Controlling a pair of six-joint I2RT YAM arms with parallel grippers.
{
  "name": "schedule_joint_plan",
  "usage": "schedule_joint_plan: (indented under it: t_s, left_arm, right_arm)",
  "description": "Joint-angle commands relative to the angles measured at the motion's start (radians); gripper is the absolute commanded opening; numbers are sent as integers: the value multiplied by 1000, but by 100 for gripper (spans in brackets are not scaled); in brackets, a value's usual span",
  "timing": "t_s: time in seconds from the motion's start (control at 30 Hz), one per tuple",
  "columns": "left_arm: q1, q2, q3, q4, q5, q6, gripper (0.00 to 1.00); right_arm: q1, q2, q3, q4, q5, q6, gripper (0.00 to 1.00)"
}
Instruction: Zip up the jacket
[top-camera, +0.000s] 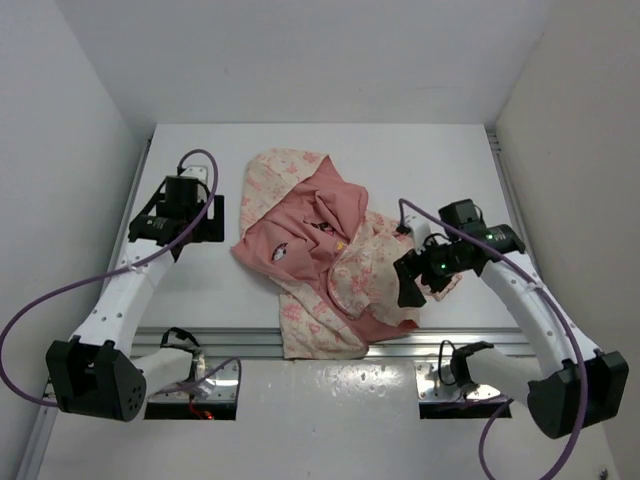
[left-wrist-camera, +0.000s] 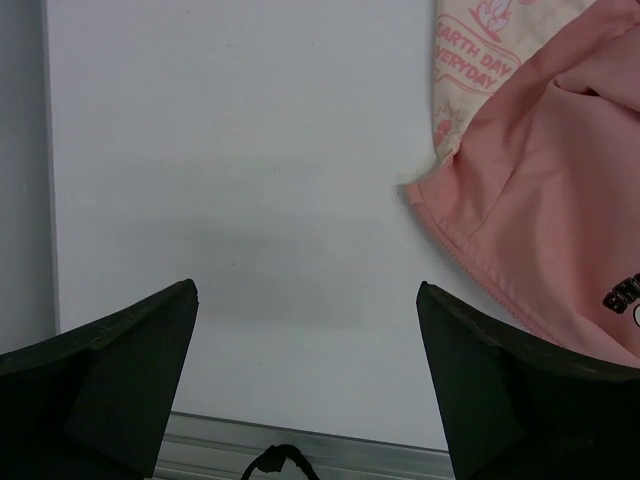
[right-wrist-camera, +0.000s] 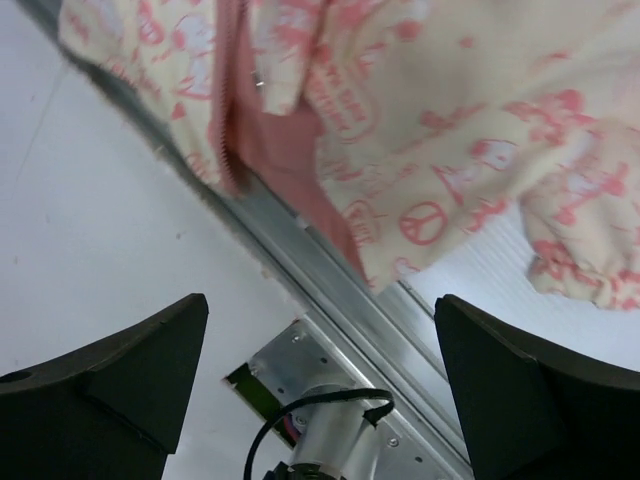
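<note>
Cream fabric with pink print lies crumpled mid-table (top-camera: 200, 290): the jacket (top-camera: 320, 250), open, with its salmon lining showing. The left gripper (left-wrist-camera: 305, 290) hovers over the table just beside it, jaws wide, holding nothing. The right gripper (right-wrist-camera: 320, 300), equally wide and empty, hangs over the jacket's near right edge.

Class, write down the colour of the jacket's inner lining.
The lining of the jacket is salmon pink, clearest in the left wrist view.

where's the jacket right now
In the top view the jacket lies open and rumpled mid-table, its hem over the near metal rail, with the right gripper over its right side and the left gripper apart on its left.
</note>
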Motion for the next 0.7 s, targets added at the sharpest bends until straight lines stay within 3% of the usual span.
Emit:
schedule_joint_plan:
  t_s: [0.0,0.1,0.2,0.67]
  left_arm:
    - [3,-48,-8,-20,47,33,97]
    - [3,-80,-31,-20,101,43,97]
    - [12,-106,-50,-20,149,43,97]
    - [21,-139,-70,-29,161,15,97]
  right_arm:
    - [162,24,4,3,6,34,93]
    - [303,100,-9,93,114,66,91]
    - [365,191,16,151,184,106,89]
    - [425,536,261,194,181,277,88]
